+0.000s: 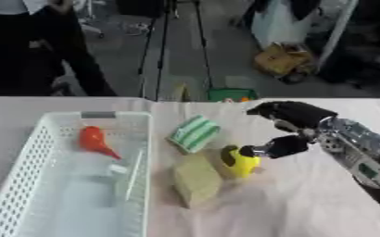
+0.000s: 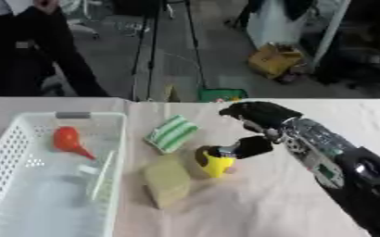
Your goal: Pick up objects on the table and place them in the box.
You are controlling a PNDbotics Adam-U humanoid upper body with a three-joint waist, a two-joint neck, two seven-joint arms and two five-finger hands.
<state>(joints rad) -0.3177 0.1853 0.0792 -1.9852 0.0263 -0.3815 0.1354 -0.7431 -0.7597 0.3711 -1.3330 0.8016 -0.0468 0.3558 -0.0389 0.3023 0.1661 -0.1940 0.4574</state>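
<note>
A white mesh basket (image 1: 24, 170) stands at the left of the table. Inside it lie an orange bulb-shaped thing (image 1: 92, 140) and a clear, whitish item (image 1: 125, 177). To the basket's right lie a green-and-white striped pad (image 1: 195, 133), a tan block (image 1: 197, 180) and a yellow object with a dark top (image 1: 243, 163). My right hand (image 1: 297, 115) reaches in from the right and is open. Its fingers are spread above and behind the yellow object, and its thumb (image 1: 281, 146) is at that object's dark top. My left hand does not show.
A pale cloth (image 1: 307, 203) covers the table. A green item (image 1: 231, 95) sits just past the far edge. Beyond it are a cardboard box on the floor (image 1: 281, 59) and a person standing at the far left (image 1: 31, 51).
</note>
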